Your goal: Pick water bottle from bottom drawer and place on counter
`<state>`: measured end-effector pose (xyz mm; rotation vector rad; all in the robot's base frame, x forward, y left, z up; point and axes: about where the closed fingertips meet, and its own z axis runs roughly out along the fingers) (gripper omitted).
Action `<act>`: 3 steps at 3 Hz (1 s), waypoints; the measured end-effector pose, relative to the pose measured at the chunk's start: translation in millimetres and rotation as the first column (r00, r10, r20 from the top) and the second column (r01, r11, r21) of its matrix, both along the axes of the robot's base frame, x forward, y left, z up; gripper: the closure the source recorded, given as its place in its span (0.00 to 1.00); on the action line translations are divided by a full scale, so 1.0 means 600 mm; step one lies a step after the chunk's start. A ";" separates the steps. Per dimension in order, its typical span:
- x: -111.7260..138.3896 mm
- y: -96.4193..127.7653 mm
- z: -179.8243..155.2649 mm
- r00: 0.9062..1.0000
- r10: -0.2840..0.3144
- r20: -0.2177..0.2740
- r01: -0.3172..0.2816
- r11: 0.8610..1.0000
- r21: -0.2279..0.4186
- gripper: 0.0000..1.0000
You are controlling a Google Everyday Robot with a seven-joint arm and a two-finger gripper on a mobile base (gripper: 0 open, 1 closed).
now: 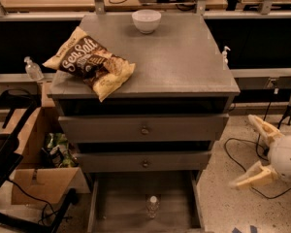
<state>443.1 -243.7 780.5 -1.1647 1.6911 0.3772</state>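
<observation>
The water bottle (152, 206), small, clear, with a white cap, stands upright on the bare floor of the open bottom drawer (116, 212), near its middle. The grey counter (184, 57) tops the drawer unit above it. My gripper (252, 152) is at the right edge of the view, low over the speckled floor, right of the drawer unit and well apart from the bottle. Its two cream fingers are spread wide, with nothing between them.
On the counter lie a sea-salt chip bag (89, 62) at the front left and a white bowl (146, 20) at the back. Two closed drawer fronts with knobs (144, 129) sit above the open drawer. A cardboard box (39, 181) and cables stand on the left.
</observation>
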 end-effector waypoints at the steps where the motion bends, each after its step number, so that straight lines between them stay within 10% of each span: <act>1: -0.015 -0.020 0.002 0.998 0.005 0.060 -0.003 0.999 -0.033 0.00; 3: -0.009 0.015 -0.095 0.998 0.043 0.046 -0.045 0.998 0.052 0.00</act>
